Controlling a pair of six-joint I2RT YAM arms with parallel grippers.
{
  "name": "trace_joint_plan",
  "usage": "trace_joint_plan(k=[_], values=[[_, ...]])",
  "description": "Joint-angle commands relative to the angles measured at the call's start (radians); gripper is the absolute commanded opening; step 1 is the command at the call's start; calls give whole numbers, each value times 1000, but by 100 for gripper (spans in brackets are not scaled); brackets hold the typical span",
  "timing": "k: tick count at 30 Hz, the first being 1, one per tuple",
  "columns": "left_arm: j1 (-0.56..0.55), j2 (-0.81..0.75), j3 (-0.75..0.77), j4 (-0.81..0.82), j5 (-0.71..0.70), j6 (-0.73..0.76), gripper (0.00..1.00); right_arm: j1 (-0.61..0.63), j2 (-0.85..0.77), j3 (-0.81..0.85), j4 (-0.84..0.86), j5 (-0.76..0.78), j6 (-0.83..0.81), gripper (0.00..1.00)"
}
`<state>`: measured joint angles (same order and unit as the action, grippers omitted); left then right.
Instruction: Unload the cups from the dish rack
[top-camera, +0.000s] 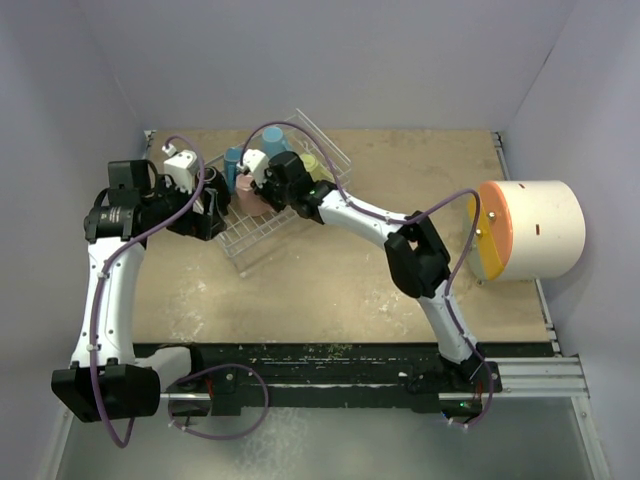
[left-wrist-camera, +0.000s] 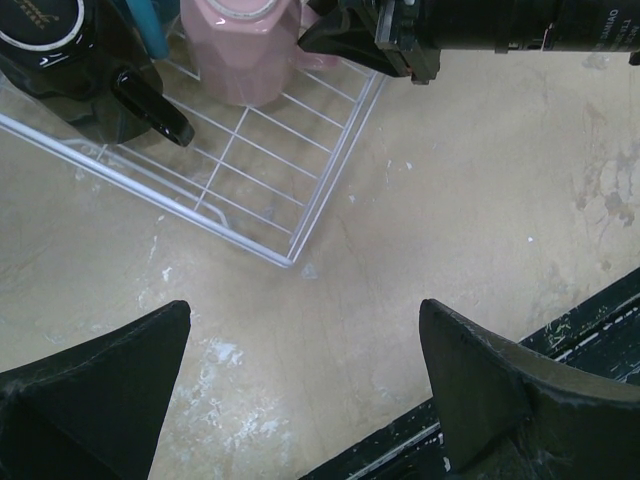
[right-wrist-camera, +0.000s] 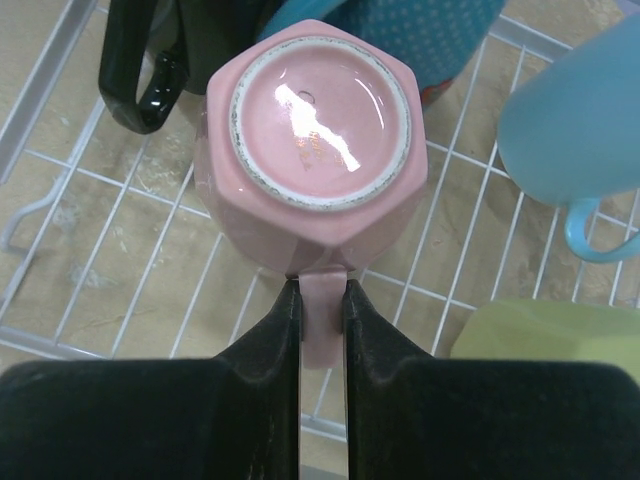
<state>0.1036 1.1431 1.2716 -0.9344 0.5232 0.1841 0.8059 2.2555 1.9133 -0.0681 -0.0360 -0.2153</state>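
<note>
The white wire dish rack (top-camera: 262, 238) sits at the far left of the table and also shows in both wrist views (left-wrist-camera: 250, 170) (right-wrist-camera: 90, 250). A pink mug (right-wrist-camera: 310, 140) stands upside down in it. My right gripper (right-wrist-camera: 322, 300) is shut on its handle (right-wrist-camera: 322, 330). Around it are a black mug (right-wrist-camera: 140, 70), two light blue mugs (right-wrist-camera: 575, 115) (right-wrist-camera: 420, 35) and a yellow-green mug (right-wrist-camera: 540, 335). My left gripper (left-wrist-camera: 305, 360) is open and empty over bare table beside the rack's near corner. The pink mug (left-wrist-camera: 240, 45) and black mug (left-wrist-camera: 60, 60) lie ahead of it.
A big cream cylinder (top-camera: 535, 230) with an orange-yellow face lies at the table's right edge. The black rail (top-camera: 330, 365) with the arm bases runs along the near edge. Grey walls close in the left, back and right.
</note>
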Motion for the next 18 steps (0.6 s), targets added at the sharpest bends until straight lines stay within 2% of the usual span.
trace_joint_plan(k=[1, 10, 18], values=[[-1, -28, -16, 19, 5, 20, 99, -2, -111, -8, 114, 50, -8, 0], [-1, -29, -21, 18, 24, 39, 99, -2, -215, -16, 173, 110, 4, 0], [-1, -59, -42, 31, 49, 67, 99, -2, -358, -104, 241, 150, 125, 0]])
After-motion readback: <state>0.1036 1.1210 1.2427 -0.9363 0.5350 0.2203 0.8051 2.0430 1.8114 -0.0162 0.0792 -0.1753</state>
